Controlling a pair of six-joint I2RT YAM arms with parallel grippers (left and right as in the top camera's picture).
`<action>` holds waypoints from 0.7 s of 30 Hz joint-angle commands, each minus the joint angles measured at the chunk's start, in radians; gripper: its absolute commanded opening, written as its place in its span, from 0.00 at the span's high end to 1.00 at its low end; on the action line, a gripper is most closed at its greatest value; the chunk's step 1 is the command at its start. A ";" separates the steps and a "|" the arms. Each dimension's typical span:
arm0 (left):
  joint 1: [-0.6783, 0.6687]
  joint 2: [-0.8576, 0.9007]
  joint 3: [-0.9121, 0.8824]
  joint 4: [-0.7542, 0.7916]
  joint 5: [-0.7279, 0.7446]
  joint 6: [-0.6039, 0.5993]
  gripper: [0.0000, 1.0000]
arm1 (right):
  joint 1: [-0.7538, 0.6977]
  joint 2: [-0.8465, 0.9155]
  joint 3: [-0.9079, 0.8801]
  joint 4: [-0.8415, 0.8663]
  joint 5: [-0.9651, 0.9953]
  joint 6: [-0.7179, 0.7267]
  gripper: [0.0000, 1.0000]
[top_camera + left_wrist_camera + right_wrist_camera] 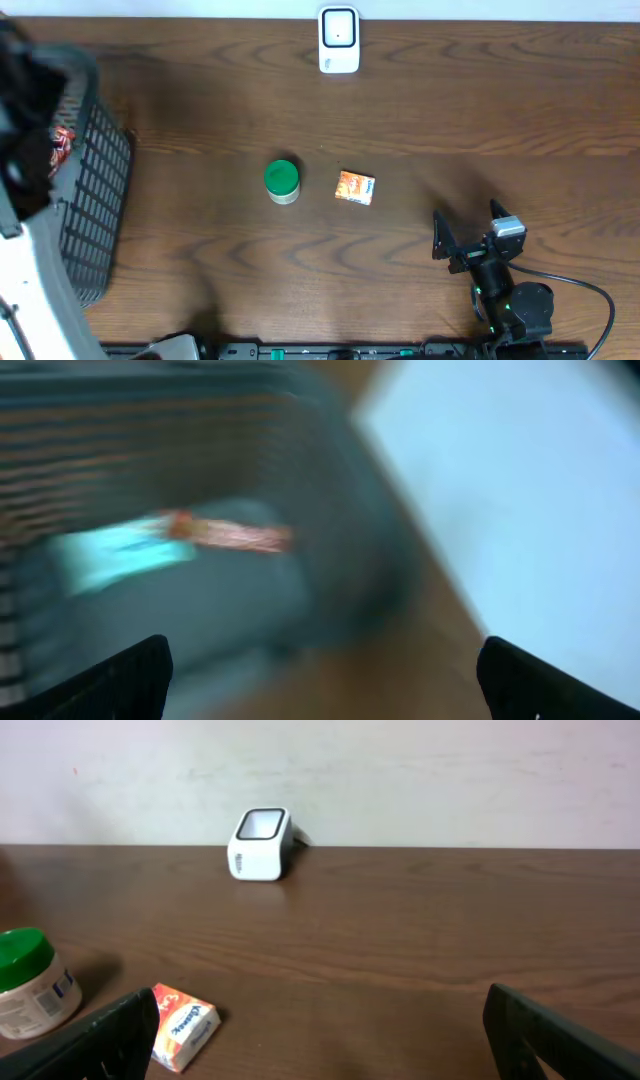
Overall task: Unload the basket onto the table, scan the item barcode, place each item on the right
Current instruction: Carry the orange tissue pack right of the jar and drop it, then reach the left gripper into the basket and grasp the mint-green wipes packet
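Plainly, the left gripper (pixel 322 655) and right gripper (pixel 467 215) gaped released, empty; the green-lidded jar (pixel 282 181) and orange box (pixel 355 187) lay before the scanner (pixel 339 40), apart.

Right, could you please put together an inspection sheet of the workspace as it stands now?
Surface: brown wooden table, no spills seen.
Job's things: white barcode scanner at the far edge. The green-lidded jar stands upright mid-table. The small orange packet lies flat beside it, not touching.
Clutter: grey plastic basket at the left end, holding a wrapped item too blurred to name.
Grippers: left gripper open above the basket, holding nothing. Right gripper open and empty, on the near side of the packet.
Cables: one black cable looping by the right arm's base.
Surroundings: pale wall behind the scanner.
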 commanded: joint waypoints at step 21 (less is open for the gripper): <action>0.372 0.697 -0.162 -0.140 -0.201 0.259 0.02 | 0.004 -0.004 -0.001 -0.003 0.002 0.012 0.01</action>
